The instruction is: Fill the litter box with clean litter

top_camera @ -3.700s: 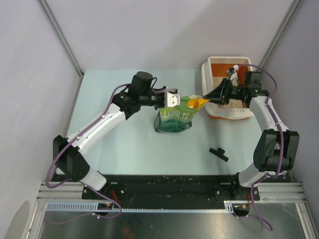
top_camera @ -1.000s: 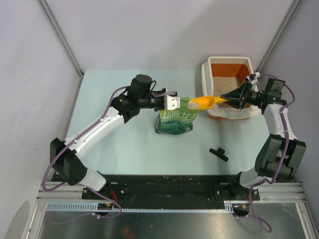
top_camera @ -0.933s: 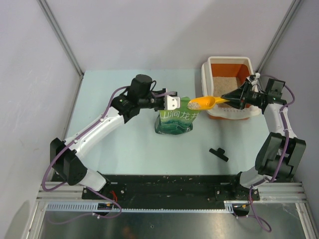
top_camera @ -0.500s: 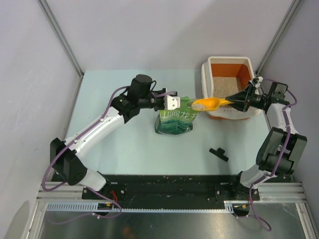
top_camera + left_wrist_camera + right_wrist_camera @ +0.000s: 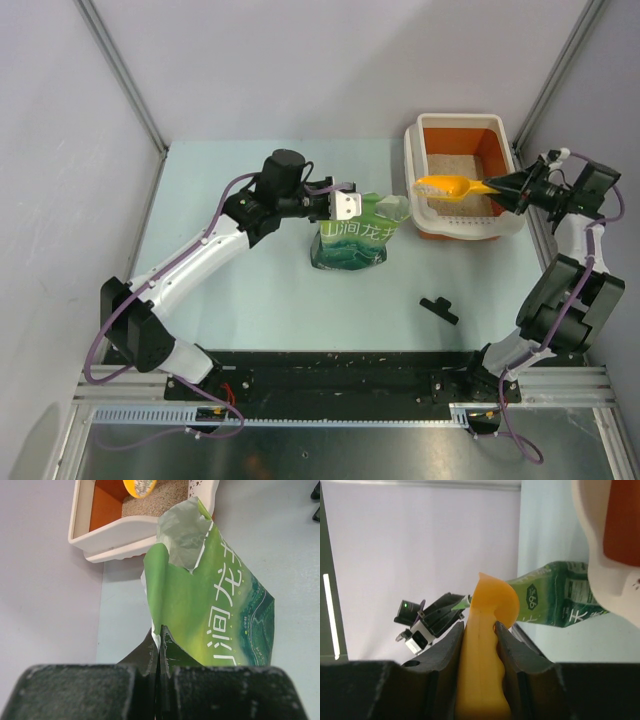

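The litter box point(image 5: 412, 158), orange with a wide white rim, stands at the back right and holds pale clean litter point(image 5: 455, 167) on its floor. It also shows in the left wrist view point(image 5: 120, 530). My right gripper point(image 5: 503, 186) is shut on the handle of a yellow-orange scoop point(image 5: 447, 186), whose bowl holds litter and hovers over the box. In the right wrist view the fingers point(image 5: 451, 645) clamp the scoop point(image 5: 482, 645). My left gripper point(image 5: 343, 202) is shut on the top edge of a green pouch bag point(image 5: 352, 238), holding it upright; the bag point(image 5: 215, 605) fills the left wrist view.
A small black clip point(image 5: 439, 309) lies on the table in front of the box. Grey walls enclose the table on three sides. The box sits close to the right wall.
My right gripper has carried the loaded scoop from the bag's mouth rightward and back, over the litter box. The left gripper and the bag have stayed put.
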Controlling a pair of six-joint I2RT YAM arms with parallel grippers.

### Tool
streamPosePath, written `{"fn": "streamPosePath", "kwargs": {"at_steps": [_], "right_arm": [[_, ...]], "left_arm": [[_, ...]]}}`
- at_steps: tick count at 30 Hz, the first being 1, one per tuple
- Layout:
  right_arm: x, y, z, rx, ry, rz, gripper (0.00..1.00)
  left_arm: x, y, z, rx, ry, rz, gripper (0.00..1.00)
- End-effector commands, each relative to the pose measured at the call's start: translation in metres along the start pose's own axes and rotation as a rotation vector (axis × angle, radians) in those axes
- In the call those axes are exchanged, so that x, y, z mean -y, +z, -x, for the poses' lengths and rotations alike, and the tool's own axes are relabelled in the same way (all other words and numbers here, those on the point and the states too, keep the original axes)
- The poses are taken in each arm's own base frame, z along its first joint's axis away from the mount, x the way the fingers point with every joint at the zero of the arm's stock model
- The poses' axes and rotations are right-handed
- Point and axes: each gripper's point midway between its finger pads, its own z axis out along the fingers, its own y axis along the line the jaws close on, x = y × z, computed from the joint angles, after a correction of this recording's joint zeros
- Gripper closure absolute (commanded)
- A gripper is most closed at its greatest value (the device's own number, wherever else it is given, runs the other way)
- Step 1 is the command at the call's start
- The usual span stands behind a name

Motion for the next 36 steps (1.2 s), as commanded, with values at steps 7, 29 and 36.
{"fn": "streamPosePath", "kwargs": {"at_steps": [7,29,36], "right_arm": [[-0.007,-0.046,0.078,0.366,-0.073,-0.007,1.0],[0.035,-0.061,0.108,0.845,-0.475,-0.722,1.0],[0.015,-0.03,0.142,0.821,-0.718,-0.811,1.0]], "left_arm": [[-0.038,-0.012,0.037,0.086,0.095,0.127,1.0],[-0.014,-0.013,0.047,0.13,0.066,0.074,1.0],[0.005,-0.025,0.05,0.145,0.055,0.054,0.99]]}}
